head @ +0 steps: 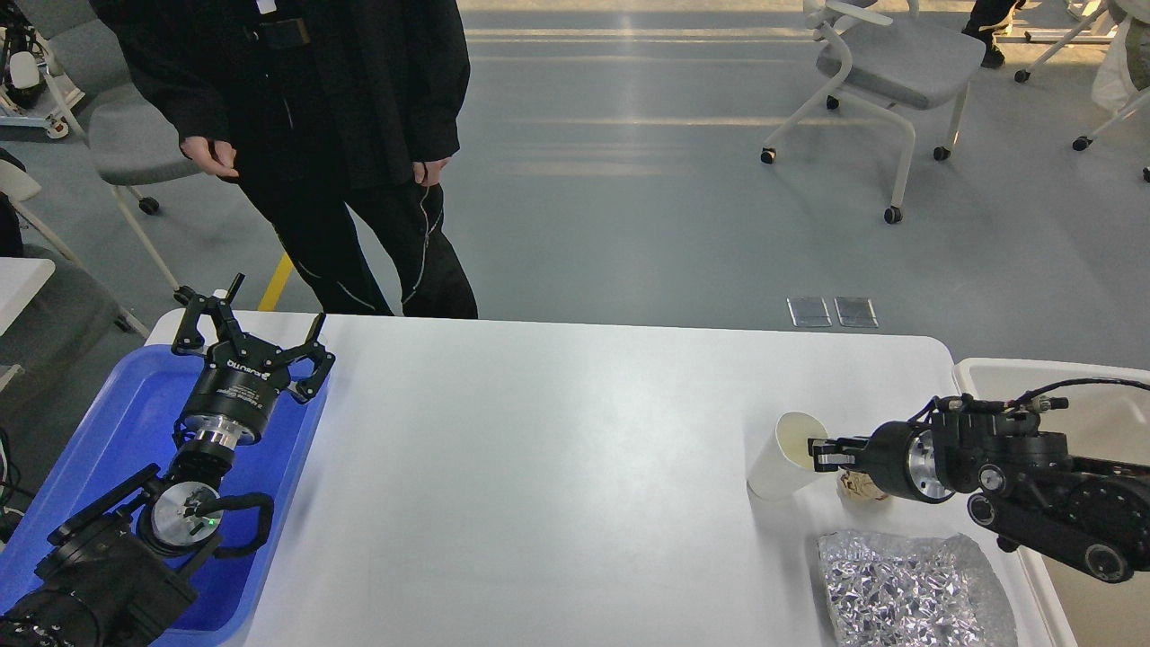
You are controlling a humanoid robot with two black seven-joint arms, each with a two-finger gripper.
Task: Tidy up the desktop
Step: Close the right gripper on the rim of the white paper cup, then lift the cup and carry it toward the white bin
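The white desktop (557, 467) fills the middle of the head view. A white paper cup (774, 465) stands at its right side, tipped with its mouth toward the right. My right gripper (822, 454) comes in from the right and is shut on the cup's rim. A crumpled brown paper ball (858, 487) lies just under that gripper, partly hidden. A crinkled silver foil bag (907, 589) lies at the front right. My left gripper (252, 325) is open and empty above the blue tray (108, 422) at the left.
A cream-white bin (1015, 377) stands off the table's right edge, under my right arm. A person in black (341, 135) stands at the table's far left edge. Wheeled chairs (889, 63) stand on the floor behind.
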